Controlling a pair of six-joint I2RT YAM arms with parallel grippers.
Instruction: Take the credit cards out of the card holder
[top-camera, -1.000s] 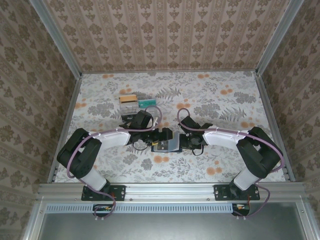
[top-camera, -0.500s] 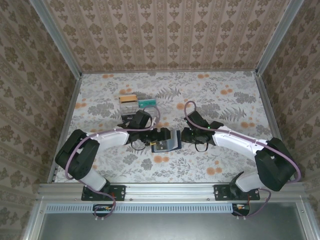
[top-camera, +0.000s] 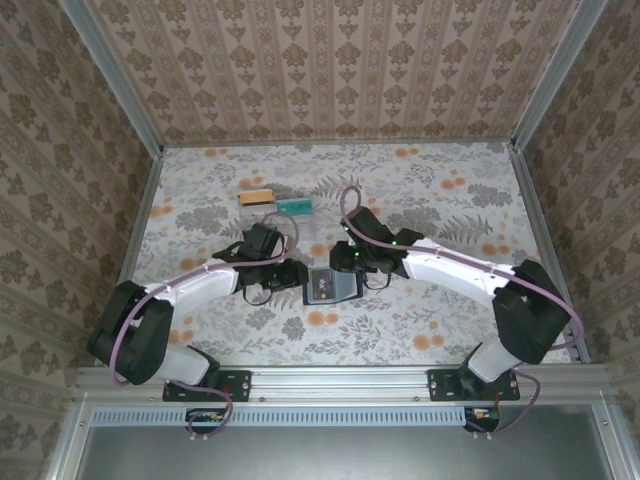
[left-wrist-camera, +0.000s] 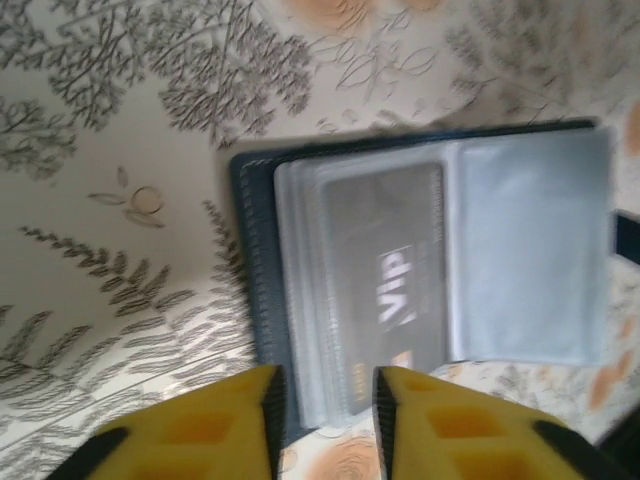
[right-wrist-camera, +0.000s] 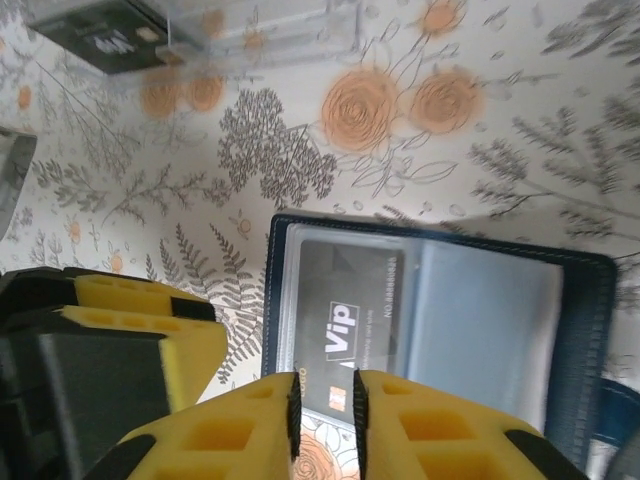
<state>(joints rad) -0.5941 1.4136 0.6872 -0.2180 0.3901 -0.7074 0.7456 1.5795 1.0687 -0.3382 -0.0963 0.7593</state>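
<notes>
Where the flowered tabletop (top-camera: 450, 300) lies between the two arms, the card holder (top-camera: 332, 287) is seen opened flat, its greyish see-through pockets turned upward. A black card (right-wrist-camera: 345, 322) marked VIP is lodged in one pocket. The left gripper (left-wrist-camera: 325, 400) is held at the holder's left edge, its yellow fingers set a little apart over the navy border; whether anything is pinched cannot be told. The right gripper (right-wrist-camera: 322, 400) is poised at the holder's far edge, its fingers drawn nearly together over the black card's end, and a grip cannot be confirmed. Farther back on the left, a clear tray (top-camera: 275, 190) is seen, with a tan card (top-camera: 256, 197) and a teal card (top-camera: 295, 206) in it.
</notes>
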